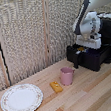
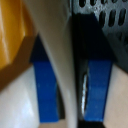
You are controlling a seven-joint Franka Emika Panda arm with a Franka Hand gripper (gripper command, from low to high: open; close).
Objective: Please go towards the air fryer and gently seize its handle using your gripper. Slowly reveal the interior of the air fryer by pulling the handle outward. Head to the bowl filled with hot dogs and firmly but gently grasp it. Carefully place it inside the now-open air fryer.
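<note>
The blue-padded gripper (image 2: 70, 85) is seen pinching the small white bowl's rim (image 2: 60, 60), held over the large black air fryer's open drawer (image 1: 94, 56); tilting risks spilling yellow-orange hot dogs (image 2: 12, 35).

Landmark: the air fryer (image 1: 98, 45), its drawer pulled out toward the exterior view's left.
Over the drawer: the arm hung close above it, blocking the way from above.
Inside the drawer: the bowl (image 2: 57, 55) rim stood between the blue fingers (image 2: 46, 85), against the perforated basket (image 2: 107, 20); little room.
Nearest obstacle: a pink cup (image 1: 67, 75) stood near the drawer front.
Further off: an orange block (image 1: 56, 86) beyond the cup, then a patterned plate (image 1: 21, 99), well apart.
Free room: bare table (image 1: 91, 89) lay before the fryer.
</note>
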